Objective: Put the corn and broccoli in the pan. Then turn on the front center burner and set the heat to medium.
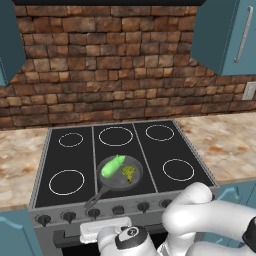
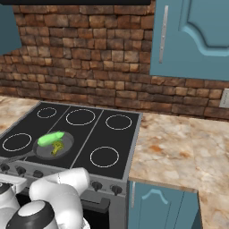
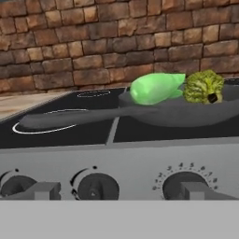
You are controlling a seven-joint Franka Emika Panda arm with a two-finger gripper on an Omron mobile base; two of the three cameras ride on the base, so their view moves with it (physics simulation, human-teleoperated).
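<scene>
**Hand view: both vegetables in the pan, camera level with the knob row**

Hand view looks low across the stove's front edge. The corn [image 3: 156, 87] lies in the pan [image 3: 186, 114], touching the broccoli [image 3: 203, 86] on its right. The pan's handle [image 3: 79, 117] runs leftward over the black cooktop [image 3: 163, 130]. Three knobs [image 3: 186, 186] sit on the grey front panel below; the right-hand one has numbers around its dial. Whether the fingers are spread or closed cannot be told.

Left base view: the pan [image 1: 114, 182] rests on the near half of the cooktop's middle panel, the front center burner [image 1: 142, 185], with the corn [image 1: 113, 165] at its left rim and the broccoli [image 1: 129, 173] just beside it. The handle points toward the near left. White arm links fill the lower right.

Right base view: the pan [image 2: 67, 147], corn [image 2: 50, 138] and broccoli [image 2: 57, 148] show in the same arrangement. A brick wall [image 2: 89, 67] and blue cabinets [image 2: 197, 40] stand behind.
</scene>
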